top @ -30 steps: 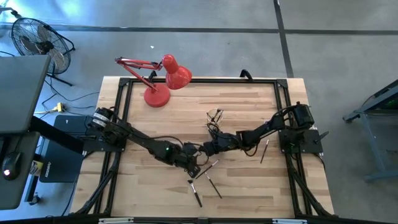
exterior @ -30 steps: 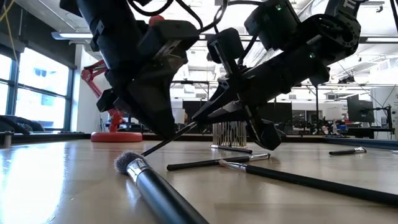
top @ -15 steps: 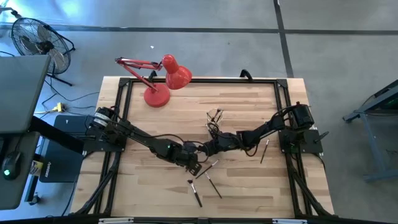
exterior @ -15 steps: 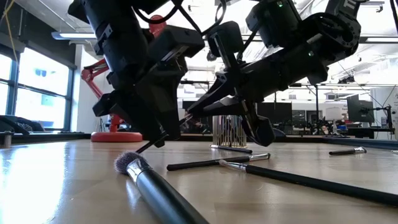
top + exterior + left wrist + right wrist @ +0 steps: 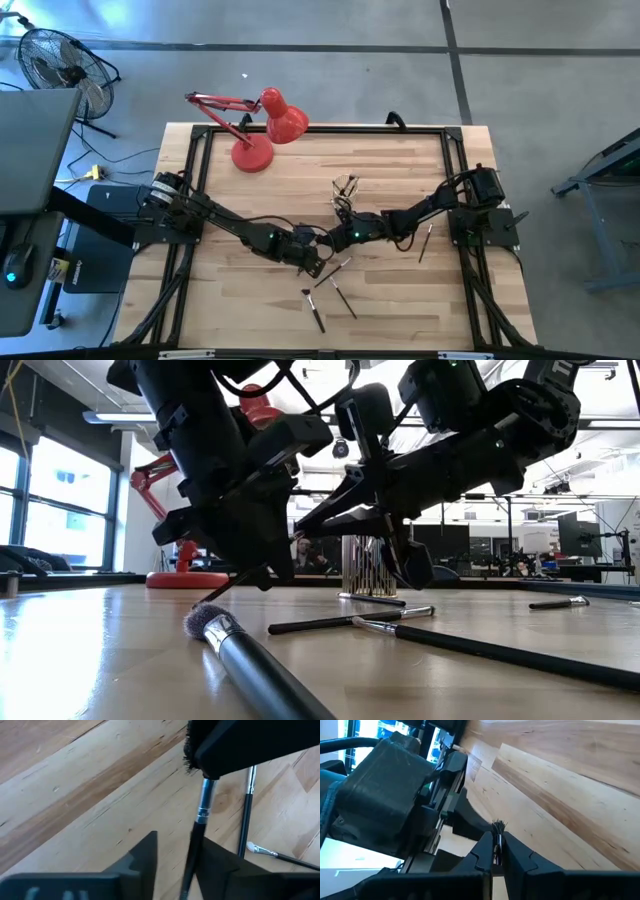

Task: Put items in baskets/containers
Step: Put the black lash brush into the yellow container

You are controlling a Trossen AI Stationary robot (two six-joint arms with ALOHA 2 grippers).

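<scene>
Since a second ago my left gripper point(image 5: 312, 258) has opened wider and my right gripper point(image 5: 340, 236) has stayed shut in midair, the right one pinching one makeup brush point(image 5: 199, 820) for a handover toward the wire cup point(image 5: 366, 570).

No legible text, labels, brands, numbers, signs anywhere.

A thin dark brush point(image 5: 199, 827) with a silver ferrule is between the open fingers of the left hand point(image 5: 312, 258) and pinched in the right hand point(image 5: 335, 239), while other brushes point(image 5: 334, 283) lie scattered flat near the wire cup point(image 5: 366, 568), which stands upright holding several brushes.
</scene>
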